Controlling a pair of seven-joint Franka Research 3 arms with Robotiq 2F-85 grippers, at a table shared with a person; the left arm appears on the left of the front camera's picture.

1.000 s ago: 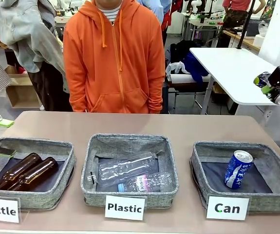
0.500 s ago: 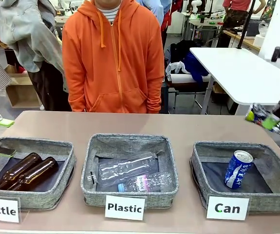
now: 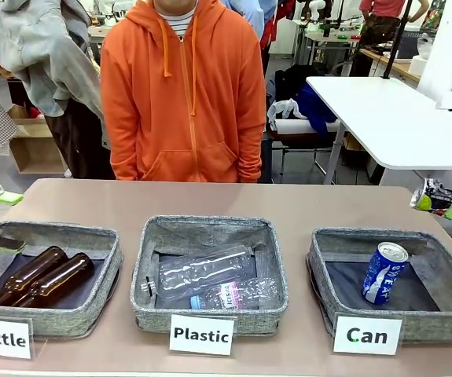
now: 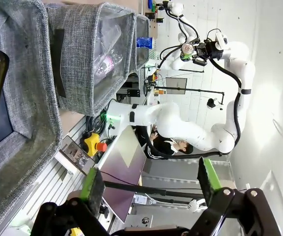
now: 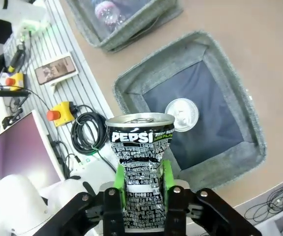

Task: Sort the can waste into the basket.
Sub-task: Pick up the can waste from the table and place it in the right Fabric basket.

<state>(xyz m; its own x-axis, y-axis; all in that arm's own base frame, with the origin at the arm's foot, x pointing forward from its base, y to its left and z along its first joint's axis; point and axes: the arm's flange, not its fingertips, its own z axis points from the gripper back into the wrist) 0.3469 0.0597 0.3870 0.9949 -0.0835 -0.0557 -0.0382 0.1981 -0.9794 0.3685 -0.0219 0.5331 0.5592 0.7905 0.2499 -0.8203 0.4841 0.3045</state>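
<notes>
Gripping the black can (image 5: 140, 162), right pincer (image 5: 141, 184) above Can basket's (image 5: 230, 73) near rim.

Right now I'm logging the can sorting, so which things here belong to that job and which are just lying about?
Belongs to the job:
- black Pepsi can, clamped in the right gripper
- blue SWEAT can, already in the Can basket

Just lying about:
- Plastic basket with clear bottles
- Bottle basket with brown bottles

Brown bottles (image 3: 38, 277) and clear plastic bottles (image 3: 208, 281) fill separate grey baskets.
</notes>
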